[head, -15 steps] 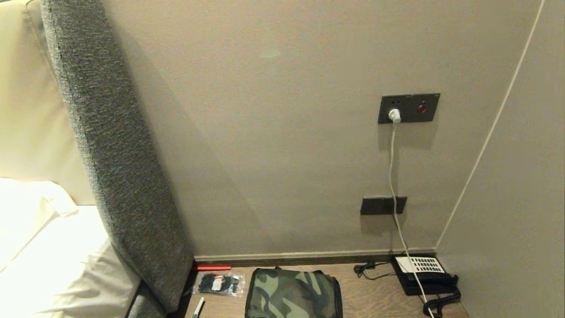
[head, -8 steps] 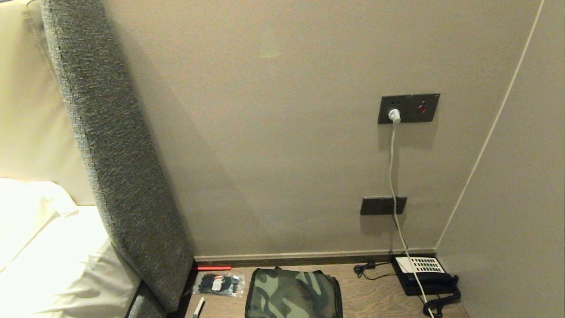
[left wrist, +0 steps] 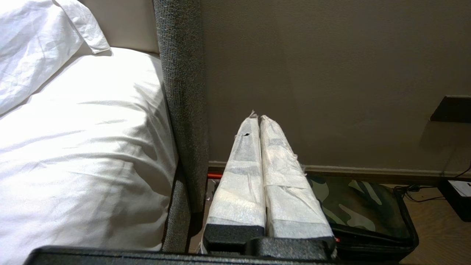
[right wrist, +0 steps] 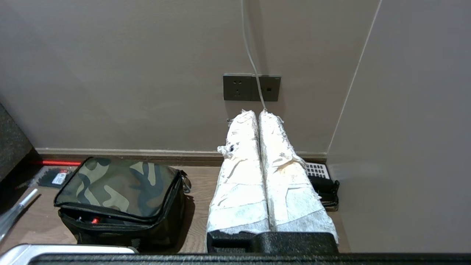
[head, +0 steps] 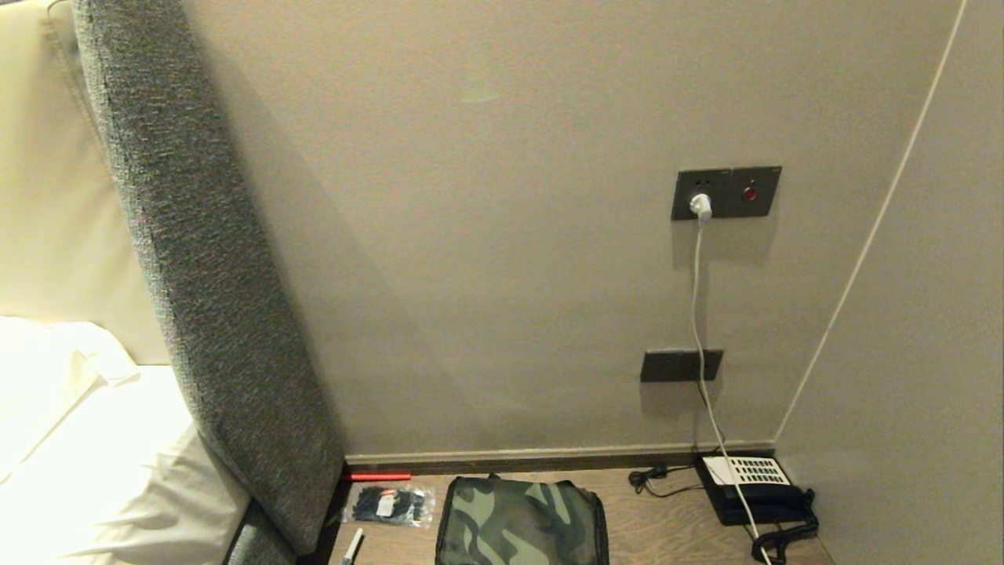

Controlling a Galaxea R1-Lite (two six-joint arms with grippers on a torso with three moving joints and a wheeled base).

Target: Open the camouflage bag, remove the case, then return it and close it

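- Camouflage fabric marks the camouflage bag (head: 522, 522) in the head view, where it is seen on the wooden tabletop (head: 651, 534) at the lower edge, its lid lying down. A clear packet of black cable ties (head: 388, 504) lies just beside it on the robot's left, and a black telephone (head: 753, 490) sits well apart on the right, in the corner of the walls. A white cable (head: 696, 298) hangs from a wall socket (head: 700, 193) to the telephone's side. Neither gripper is seen in this view.
- From the left wrist view, the left gripper (left wrist: 259, 118) is shown with its white-wrapped fingers (left wrist: 241, 176) pressed together, nothing held between them. It is held in the air, touching nothing. The camouflage bag (left wrist: 362, 211) lies below and beyond the fingers, partly hidden by them, next to the grey upholstered headboard panel (left wrist: 182, 92) and the white bedding (left wrist: 81, 140).
- From the right wrist view, the right gripper (right wrist: 257, 112) is likewise shown closed, its wrapped fingers (right wrist: 283, 173) touching one another and empty. The camouflage bag (right wrist: 121, 184) rests on the tabletop well to one side of the fingers, apart from them. A thin gap runs along its front edge with a small red spot inside. The case cannot be made out.
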